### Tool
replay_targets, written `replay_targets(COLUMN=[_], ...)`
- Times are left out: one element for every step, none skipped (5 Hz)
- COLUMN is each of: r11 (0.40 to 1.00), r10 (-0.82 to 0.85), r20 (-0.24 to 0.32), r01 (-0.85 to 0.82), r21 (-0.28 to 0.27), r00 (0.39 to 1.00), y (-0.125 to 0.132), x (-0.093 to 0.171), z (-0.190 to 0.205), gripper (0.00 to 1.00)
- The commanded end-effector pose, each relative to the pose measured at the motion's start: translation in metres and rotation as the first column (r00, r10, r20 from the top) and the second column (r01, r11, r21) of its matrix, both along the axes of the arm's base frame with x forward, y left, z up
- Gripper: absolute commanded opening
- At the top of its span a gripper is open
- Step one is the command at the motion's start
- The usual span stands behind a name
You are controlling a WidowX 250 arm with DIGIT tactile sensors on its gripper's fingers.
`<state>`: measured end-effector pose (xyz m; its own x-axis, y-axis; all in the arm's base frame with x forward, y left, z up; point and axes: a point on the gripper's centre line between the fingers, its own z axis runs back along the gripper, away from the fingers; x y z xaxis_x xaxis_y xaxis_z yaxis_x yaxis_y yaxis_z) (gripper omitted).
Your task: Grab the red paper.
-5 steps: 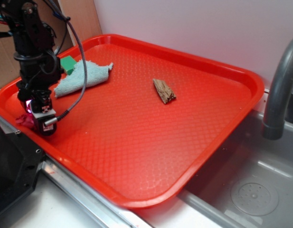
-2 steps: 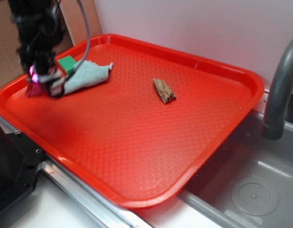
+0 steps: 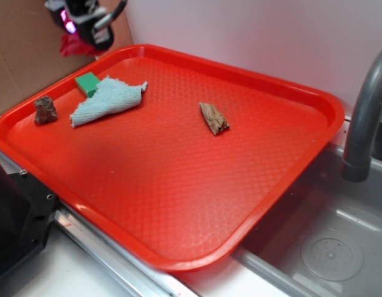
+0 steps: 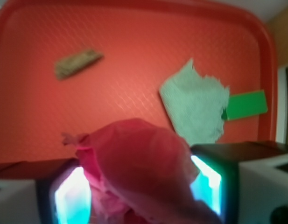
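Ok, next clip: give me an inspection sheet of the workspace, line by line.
Surface: red tray beside a sink.
Job's things: red paper clamped in the gripper, lifted clear of the tray.
Clutter: cloth overlapping a green block; rock near the tray's left edge; wood piece mid-tray.
Grippers: gripper shut on the paper, high at top left.
Cables: one loops by the gripper.
Surroundings: faucet at right, cardboard behind, pale wall.
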<state>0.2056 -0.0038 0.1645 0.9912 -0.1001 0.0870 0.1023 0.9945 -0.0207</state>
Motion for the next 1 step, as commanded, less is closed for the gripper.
replay_targets(r11=[1.0], r10=[0.019], r20=[0.014], r01=[-0.019], r21=[0.004], r00=[1.0], y=[-0.0151], x=[-0.008], z=[0.0294], gripper=[0.0])
